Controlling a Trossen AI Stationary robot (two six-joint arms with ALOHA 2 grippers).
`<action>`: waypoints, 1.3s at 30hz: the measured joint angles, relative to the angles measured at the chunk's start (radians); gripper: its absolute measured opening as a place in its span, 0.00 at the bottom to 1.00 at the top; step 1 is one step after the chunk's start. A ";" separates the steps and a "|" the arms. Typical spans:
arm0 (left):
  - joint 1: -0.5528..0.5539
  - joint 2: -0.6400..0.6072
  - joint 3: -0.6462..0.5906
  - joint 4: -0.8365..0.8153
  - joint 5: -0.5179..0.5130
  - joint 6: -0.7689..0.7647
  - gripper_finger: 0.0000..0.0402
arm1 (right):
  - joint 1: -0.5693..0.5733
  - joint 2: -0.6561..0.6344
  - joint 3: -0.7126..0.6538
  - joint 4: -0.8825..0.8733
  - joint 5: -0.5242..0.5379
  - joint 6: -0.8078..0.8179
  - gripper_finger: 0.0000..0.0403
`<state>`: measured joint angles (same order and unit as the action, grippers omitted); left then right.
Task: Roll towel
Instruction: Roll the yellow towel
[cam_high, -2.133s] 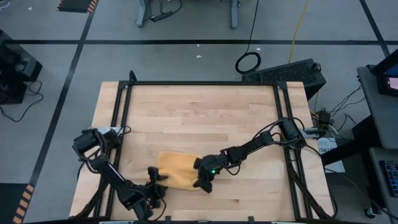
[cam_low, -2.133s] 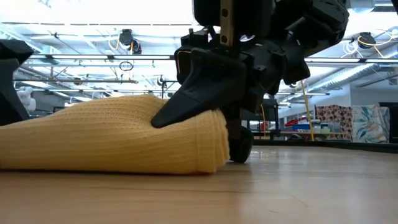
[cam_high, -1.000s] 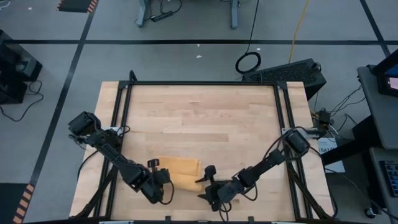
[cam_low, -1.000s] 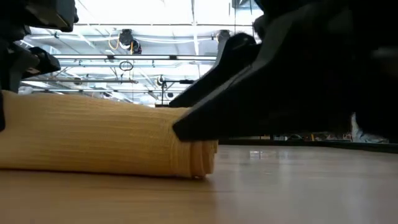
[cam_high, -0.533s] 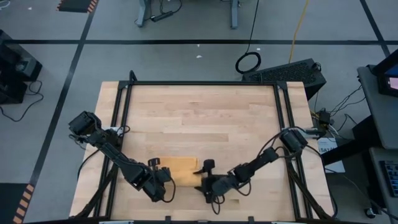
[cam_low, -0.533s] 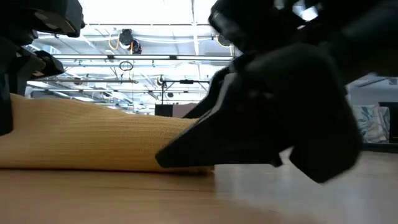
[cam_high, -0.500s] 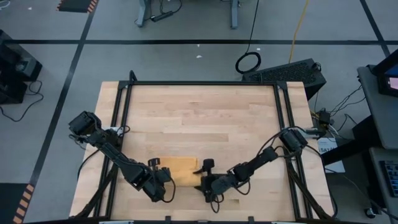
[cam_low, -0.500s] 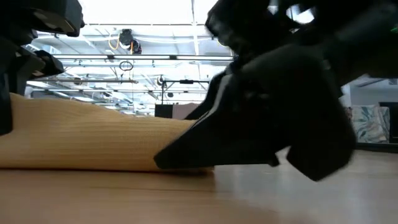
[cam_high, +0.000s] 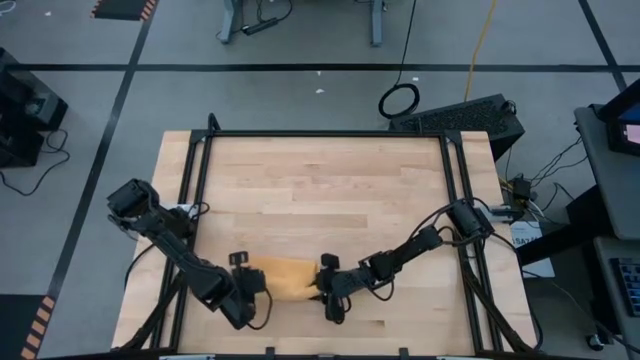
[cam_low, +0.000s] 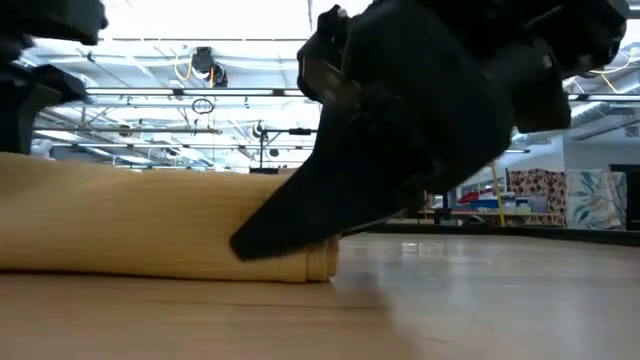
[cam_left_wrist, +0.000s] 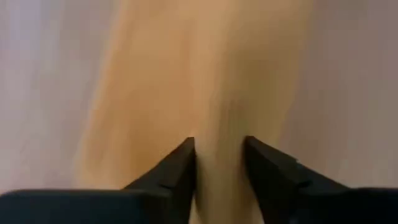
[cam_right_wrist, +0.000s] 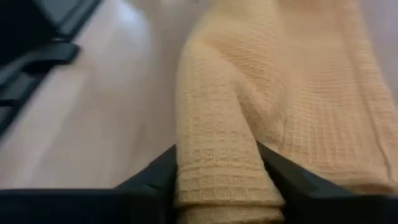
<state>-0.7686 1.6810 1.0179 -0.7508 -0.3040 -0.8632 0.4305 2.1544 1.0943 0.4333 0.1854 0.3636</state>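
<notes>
The mustard-yellow towel (cam_high: 286, 278) lies as a short roll on the near part of the wooden table (cam_high: 320, 190), its length running left to right. In the low view the towel (cam_low: 150, 225) rests on the tabletop along its underside. My left gripper (cam_high: 250, 283) is partly open above the roll's left end. My right gripper (cam_high: 322, 286) is partly open around its right end, still closing. The same right gripper (cam_low: 290, 235) covers the roll's end in the low view. My left gripper has its two fingers over the roll's left end (cam_left_wrist: 219, 134), coming steeply down from the table's left side. The cloth runs on away from the fingers and lies on the table. My right gripper is closing on a thick fold of several layers at the roll's right end (cam_right_wrist: 214, 155) between its two fingers (cam_right_wrist: 281, 177). It comes low from the table's right side, along the roll. The roll rests on the table.
A black frame (cam_high: 320, 134) runs along the table's far edge and both sides. Bare wood lies beyond the towel toward the far edge. Cables lie on the floor beyond the far right corner, and a keyboard lies on a desk to the right of the table.
Both grippers have gone a little toward the table's far edge with the towel's ends. The towel has rolled over and now lies as a more even, level cylinder.
</notes>
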 joint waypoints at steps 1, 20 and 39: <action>-0.009 -0.007 0.006 -0.049 -0.002 -0.036 0.38 | 0.000 0.000 0.000 -0.001 -0.028 0.019 0.37; -0.334 -0.027 -0.011 0.121 -0.617 -0.117 0.57 | -0.056 -0.033 -0.002 -0.049 -0.353 0.367 0.17; -0.314 0.226 -0.011 0.295 -0.642 -0.102 0.83 | -0.084 -0.032 -0.004 -0.065 -0.348 0.416 0.16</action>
<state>-1.0830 1.9069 1.0065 -0.4555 -0.9461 -0.9655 0.3470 2.1220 1.0906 0.3679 -0.1628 0.7792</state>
